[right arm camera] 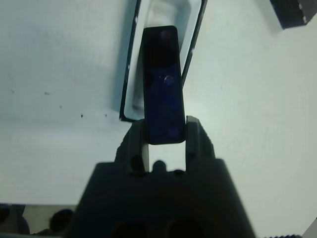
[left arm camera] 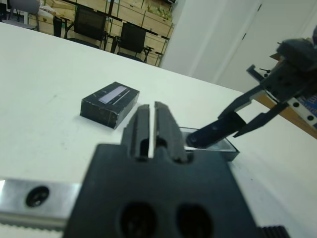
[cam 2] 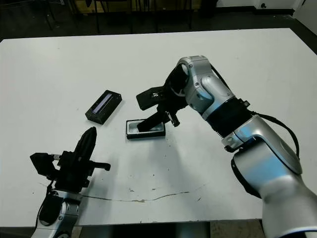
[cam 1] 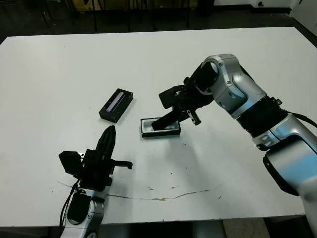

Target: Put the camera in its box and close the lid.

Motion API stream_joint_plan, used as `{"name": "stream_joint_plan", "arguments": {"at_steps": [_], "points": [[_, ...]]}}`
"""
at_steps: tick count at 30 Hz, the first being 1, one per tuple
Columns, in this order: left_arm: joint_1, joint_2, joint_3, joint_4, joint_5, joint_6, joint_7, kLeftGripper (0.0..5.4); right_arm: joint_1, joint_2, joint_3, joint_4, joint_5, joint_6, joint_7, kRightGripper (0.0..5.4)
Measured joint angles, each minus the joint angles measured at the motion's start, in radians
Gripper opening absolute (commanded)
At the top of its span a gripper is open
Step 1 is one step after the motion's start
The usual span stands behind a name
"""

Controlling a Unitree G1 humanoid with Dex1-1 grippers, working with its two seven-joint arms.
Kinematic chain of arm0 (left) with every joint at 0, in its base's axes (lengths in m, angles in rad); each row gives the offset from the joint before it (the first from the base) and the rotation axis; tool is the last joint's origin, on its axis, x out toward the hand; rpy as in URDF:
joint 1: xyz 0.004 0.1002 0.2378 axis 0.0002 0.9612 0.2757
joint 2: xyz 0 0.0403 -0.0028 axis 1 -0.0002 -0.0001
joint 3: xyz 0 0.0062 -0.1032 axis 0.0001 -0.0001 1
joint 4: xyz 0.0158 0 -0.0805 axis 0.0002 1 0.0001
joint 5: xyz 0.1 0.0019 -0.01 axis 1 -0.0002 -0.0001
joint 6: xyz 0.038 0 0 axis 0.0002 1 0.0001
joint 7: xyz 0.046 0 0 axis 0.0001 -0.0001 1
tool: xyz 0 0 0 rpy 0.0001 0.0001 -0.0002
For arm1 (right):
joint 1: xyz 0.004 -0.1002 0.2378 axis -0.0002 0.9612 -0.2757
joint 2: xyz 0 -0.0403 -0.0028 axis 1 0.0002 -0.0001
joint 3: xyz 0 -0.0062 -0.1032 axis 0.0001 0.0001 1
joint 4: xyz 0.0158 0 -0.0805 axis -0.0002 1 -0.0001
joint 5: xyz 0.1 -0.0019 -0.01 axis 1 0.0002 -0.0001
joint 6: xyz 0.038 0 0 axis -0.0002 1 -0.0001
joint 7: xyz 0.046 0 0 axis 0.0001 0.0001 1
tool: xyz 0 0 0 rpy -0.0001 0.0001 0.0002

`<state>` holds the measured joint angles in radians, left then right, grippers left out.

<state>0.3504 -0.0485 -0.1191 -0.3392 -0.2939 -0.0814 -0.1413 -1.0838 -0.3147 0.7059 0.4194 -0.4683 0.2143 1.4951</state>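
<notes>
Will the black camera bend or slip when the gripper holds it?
Probably not bend: the camera stays straight though the right gripper pinches only one end. Its glossy face looks smooth, so it might slip. Flat-sided, it seems unlikely to roll in the box.

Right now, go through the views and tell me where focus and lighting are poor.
Right wrist view: the right gripper body is a blurred dark mass; the camera shows a faint bluish sheen; the box lining looks washed out. Left wrist view: the left gripper is soft and out of focus, the lid sharper. Head views: even light, soft shadows on the table.
</notes>
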Motion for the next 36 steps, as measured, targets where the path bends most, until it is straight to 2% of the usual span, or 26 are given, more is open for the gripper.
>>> {"name": "stream_joint_plan", "arguments": {"at_steps": [4, 13, 27, 31, 32, 36], "points": [[0.001, 0.000, -0.001, 0.003, 0.002, -0.003, 0.002, 0.00, -0.003, 0.012, 0.001, 0.005, -0.001, 0.011, 0.000, 0.50], [0.003, -0.002, -0.006, 0.003, 0.006, -0.003, 0.012, 0.00, -0.004, 0.044, 0.003, 0.042, 0.005, 0.090, 0.007, 0.50], [0.004, -0.002, -0.009, 0.003, 0.001, -0.003, 0.014, 0.00, 0.008, 0.048, 0.002, 0.060, 0.023, 0.111, 0.007, 0.50], [0.004, -0.002, -0.009, 0.003, 0.000, -0.003, 0.014, 0.00, 0.016, 0.055, 0.002, 0.058, 0.031, 0.128, 0.007, 1.17], [0.004, -0.002, -0.009, 0.003, -0.001, -0.003, 0.014, 0.00, 0.018, 0.058, 0.002, 0.054, 0.034, 0.127, 0.007, 1.19], [0.005, -0.002, -0.009, 0.003, 0.000, -0.003, 0.014, 0.00, 0.019, 0.061, 0.002, 0.051, 0.037, 0.114, 0.008, 0.84]]}}
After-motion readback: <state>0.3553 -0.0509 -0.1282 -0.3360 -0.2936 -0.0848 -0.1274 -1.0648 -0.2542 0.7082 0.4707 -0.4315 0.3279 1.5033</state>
